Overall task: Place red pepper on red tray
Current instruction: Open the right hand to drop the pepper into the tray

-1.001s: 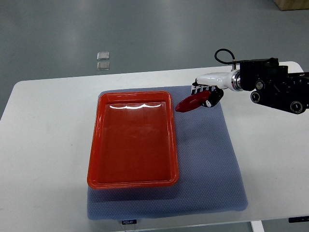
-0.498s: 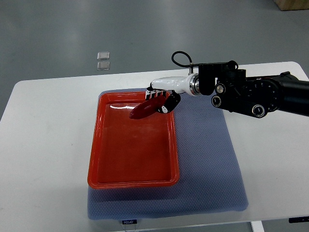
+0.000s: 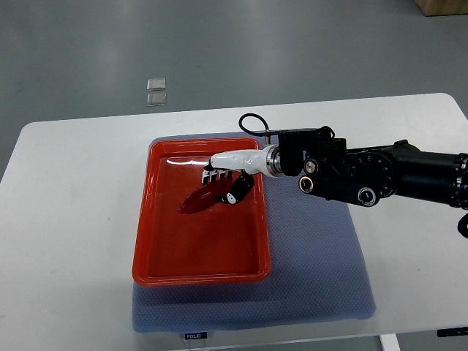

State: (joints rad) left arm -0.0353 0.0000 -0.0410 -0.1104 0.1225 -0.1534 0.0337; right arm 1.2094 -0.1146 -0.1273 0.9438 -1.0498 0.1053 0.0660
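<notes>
Hand: the right hand [image 3: 228, 184] reaches in from the right edge on a long black arm, its white fingers [image 3: 216, 175] curled around the stem end of the red pepper [image 3: 204, 199].
Left arm: not visible anywhere in the top view.
Red pepper: held at a slant, its pointed tip aimed down and to the left, over the upper middle of the red tray [image 3: 150, 216]; whether the tip touches the tray floor cannot be told from above.
Red tray: lies on a blue mat [image 3: 314, 263] on the white tabletop [image 3: 66, 219], with nothing else in it.
Stage: carrying looks finished and release seems to be the step in hand.
Risk, bounce: if the hand lets go while the pepper is well above the floor, the tapered body may land tip first and tumble.
Risk, roll: a rounded pepper on a glossy floor could roll toward the wall, though the raised rim should keep it in.
Risk, drag: if the fingers open only partly, the pepper may catch on them and be dragged back toward the right wall.
</notes>
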